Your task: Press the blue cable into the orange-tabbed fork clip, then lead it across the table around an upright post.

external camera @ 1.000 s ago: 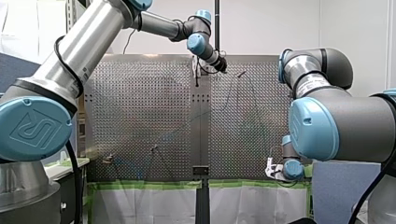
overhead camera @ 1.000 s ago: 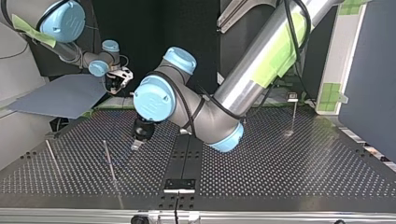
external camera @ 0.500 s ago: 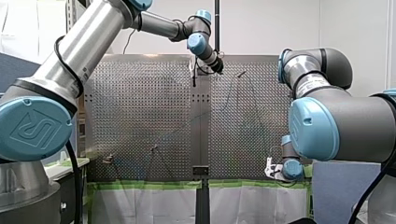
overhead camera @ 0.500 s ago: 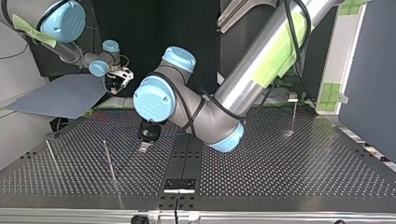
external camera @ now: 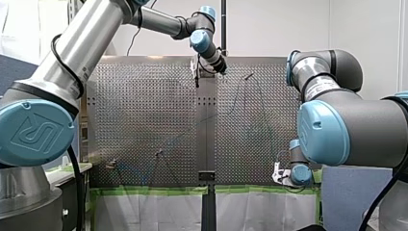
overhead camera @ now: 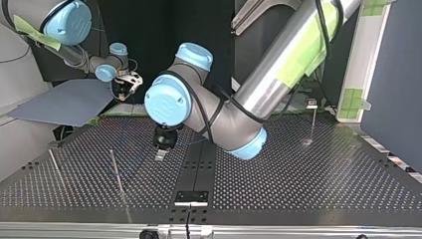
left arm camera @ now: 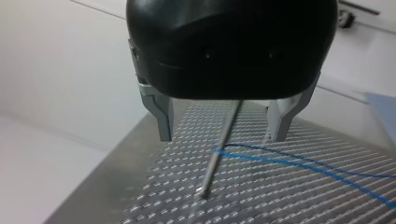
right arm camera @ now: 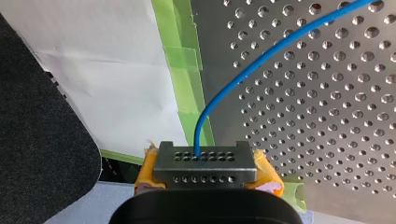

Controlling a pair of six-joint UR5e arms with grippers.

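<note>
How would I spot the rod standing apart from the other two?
Facing the arms, take the perforated table. Near its far edge at the top view's right, one thin post stands alone. Unlike the two bare rods at the left, it carries a small pale cap.

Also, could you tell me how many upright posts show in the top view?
3: an outer post at the view's left, a second post beside it, a capped post at its right. My left arm may hide others.
</note>
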